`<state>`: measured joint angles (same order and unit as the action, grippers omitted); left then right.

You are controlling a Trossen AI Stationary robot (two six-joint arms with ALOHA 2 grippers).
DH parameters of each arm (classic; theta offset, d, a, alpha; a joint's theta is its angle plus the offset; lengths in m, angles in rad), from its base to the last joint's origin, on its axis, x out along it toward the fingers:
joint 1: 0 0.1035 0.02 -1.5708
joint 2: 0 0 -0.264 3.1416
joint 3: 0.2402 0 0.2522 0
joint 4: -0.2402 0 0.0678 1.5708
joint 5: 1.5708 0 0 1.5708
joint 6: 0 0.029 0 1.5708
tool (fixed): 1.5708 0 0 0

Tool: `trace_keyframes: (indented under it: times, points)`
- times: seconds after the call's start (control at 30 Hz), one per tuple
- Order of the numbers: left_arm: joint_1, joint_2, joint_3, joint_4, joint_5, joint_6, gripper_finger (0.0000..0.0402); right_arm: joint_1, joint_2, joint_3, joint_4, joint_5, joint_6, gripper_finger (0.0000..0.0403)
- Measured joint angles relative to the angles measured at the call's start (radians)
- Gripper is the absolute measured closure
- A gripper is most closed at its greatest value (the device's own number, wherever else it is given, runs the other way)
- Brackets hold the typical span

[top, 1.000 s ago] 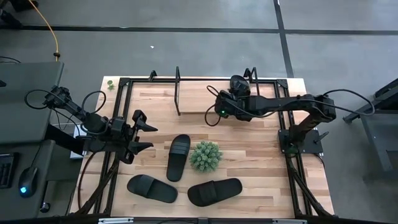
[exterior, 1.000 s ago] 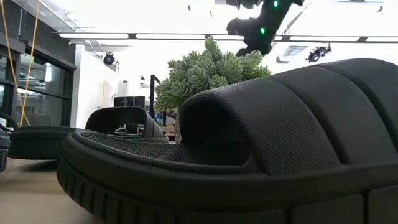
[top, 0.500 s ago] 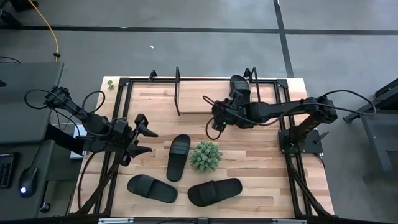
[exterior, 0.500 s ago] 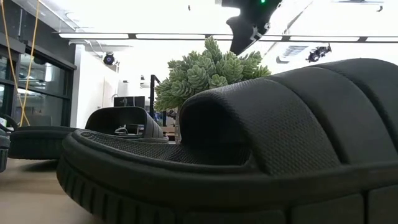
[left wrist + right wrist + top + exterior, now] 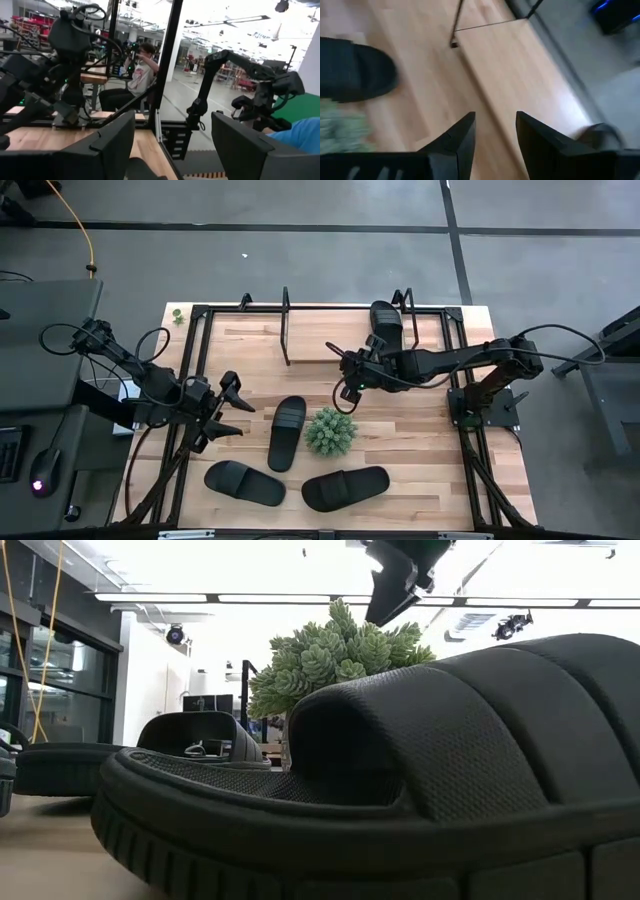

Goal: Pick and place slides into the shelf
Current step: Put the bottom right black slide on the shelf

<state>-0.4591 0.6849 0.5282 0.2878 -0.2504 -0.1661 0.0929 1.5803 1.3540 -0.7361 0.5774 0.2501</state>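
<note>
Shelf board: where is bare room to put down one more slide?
The shelf plank is bare from its left end frame to the slide at its right end. The crowded part is the tabletop front, around the plant with three slides.

The slides (image 5: pixel 286 432) look like matt black rubbery foam, ribbed across the strap and pebbled on the footbed. The counter (image 5: pixel 410 420) beside them is pale, smooth planked wood, like the shelf (image 5: pixel 330 342) board with its black metal frames.
</note>
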Motion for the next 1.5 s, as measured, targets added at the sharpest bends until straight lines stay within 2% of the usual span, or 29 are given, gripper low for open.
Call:
trace_keyframes:
  times: [0.17,0.57,0.8,0.97,1.13,1.4,1.5]
  points:
    - [0.0,0.0,0.0,-0.02,0.0,0.0,0.0156,0.0,0.0,0.0,0.0,-0.085,0.014,0.0272]
    - [0.0,0.041,0.004,-0.042,0.0,0.005,0.0156,0.0,0.0,0.0,0.003,-0.089,0.063,0.0272]
    - [-0.018,0.119,0.075,-0.132,0.004,0.009,0.0156,0.0,0.0,0.0,0.023,-0.159,0.081,0.0272]
    - [-0.043,0.19,0.121,-0.139,-0.003,0.055,0.0156,0.002,0.0,-0.001,0.042,-0.212,0.088,0.0272]
    - [-0.071,0.245,0.174,-0.208,-0.007,0.065,0.0156,0.026,0.0,-0.001,0.061,-0.212,0.085,0.0272]
    - [-0.128,0.284,0.239,-0.364,-0.161,0.065,0.0156,0.087,0.0,-0.001,0.061,-0.228,0.082,0.0272]
    - [-0.144,0.284,0.24,-0.378,-0.182,0.065,0.0156,0.107,0.0,-0.001,0.063,-0.239,0.082,0.0272]
